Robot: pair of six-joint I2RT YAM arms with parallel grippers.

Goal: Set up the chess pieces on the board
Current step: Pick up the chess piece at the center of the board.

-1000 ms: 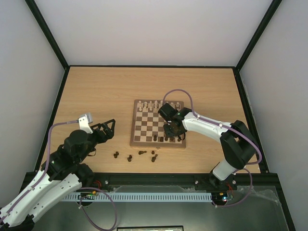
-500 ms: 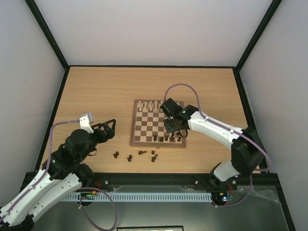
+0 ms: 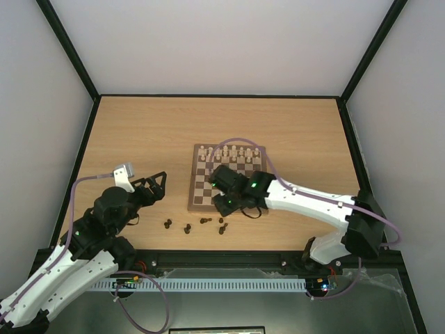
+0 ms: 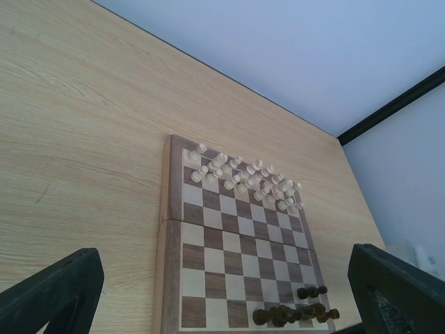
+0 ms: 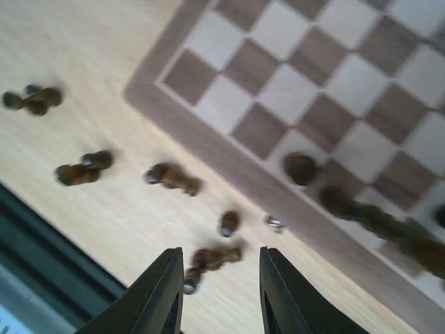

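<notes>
The board (image 3: pixel 204 182) lies mid-table, with pale pieces along its far rows. Several dark chess pieces (image 3: pixel 187 228) lie loose on the table in front of its near edge. In the left wrist view, more dark pieces (image 4: pixel 292 313) stand bunched at the board's (image 4: pixel 229 243) near right corner. My right gripper (image 3: pixel 226 202) hovers at the board's near edge. It (image 5: pixel 219 278) is open and empty, above a lying dark piece (image 5: pixel 215 257), with other loose pieces (image 5: pixel 172 178) beside. My left gripper (image 3: pixel 154 186) is open and empty, left of the board, and also shows in its wrist view (image 4: pixel 224 278).
Pale pieces (image 4: pixel 243 174) fill the board's far rows. A small metal bit (image 5: pixel 274 223) lies by the board's border (image 5: pixel 208 132). The black frame rail (image 3: pixel 222 259) runs along the near table edge, close in front of the loose pieces. The right arm's cable (image 3: pixel 240 142) loops over the board.
My right gripper has moved from the board's right side leftwards and nearer, to above the loose dark pieces. The left arm has not moved.
</notes>
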